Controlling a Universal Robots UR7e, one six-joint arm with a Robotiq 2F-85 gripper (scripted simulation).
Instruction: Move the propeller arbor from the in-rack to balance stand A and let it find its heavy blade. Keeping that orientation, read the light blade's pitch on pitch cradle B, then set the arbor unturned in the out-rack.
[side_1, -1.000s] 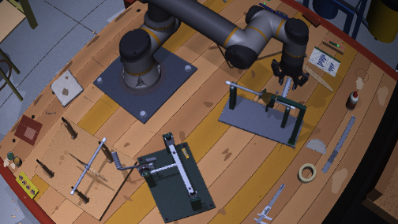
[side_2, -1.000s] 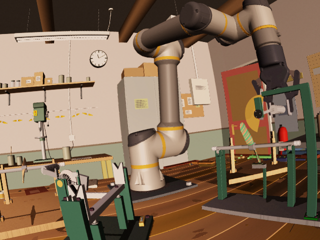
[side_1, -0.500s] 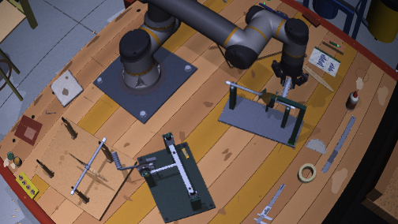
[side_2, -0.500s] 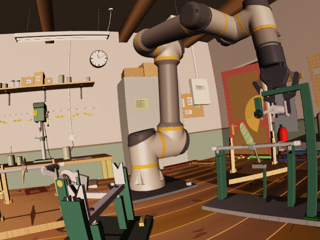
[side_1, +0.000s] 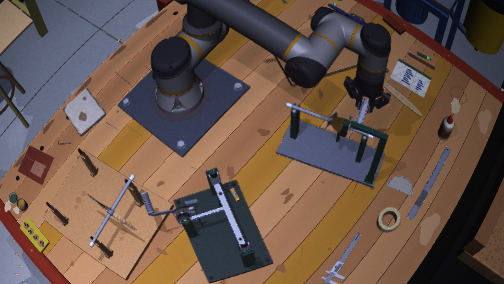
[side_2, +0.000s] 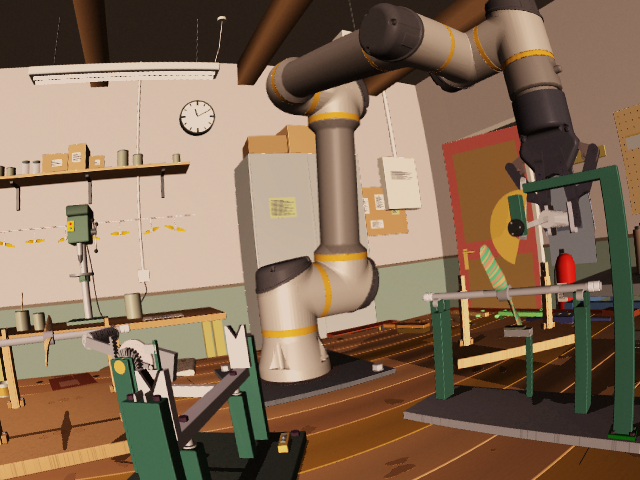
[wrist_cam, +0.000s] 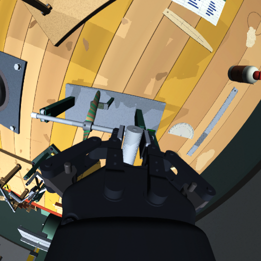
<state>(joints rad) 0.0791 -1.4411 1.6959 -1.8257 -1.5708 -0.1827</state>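
On the grey base plate (side_1: 327, 150) of balance stand A, right of the robot base, the propeller arbor (side_1: 320, 116) (side_2: 509, 292) (wrist_cam: 75, 121) lies across two green posts. Its green-and-orange striped blade (side_2: 492, 268) (wrist_cam: 91, 111) points up and slightly tilted. Above the arbor's right end, under the tall green frame (side_2: 615, 289), my gripper (side_1: 364, 111) (side_2: 555, 219) (wrist_cam: 133, 140) is closing around a white knurled handle (wrist_cam: 131, 145) (side_2: 550, 219) and its fingers are still moving. The handle leads to a green block with a black knob (side_2: 516, 219).
The green frame (side_1: 376, 150) stands close around my fingers. A second arbor (side_1: 112, 210) lies on the cork board rack at the left. A dark green fixture (side_1: 222, 225) stands at the front. A protractor (side_1: 400, 185), rulers, tape roll (side_1: 388, 218) and glue bottle (side_1: 446, 126) lie on the right.
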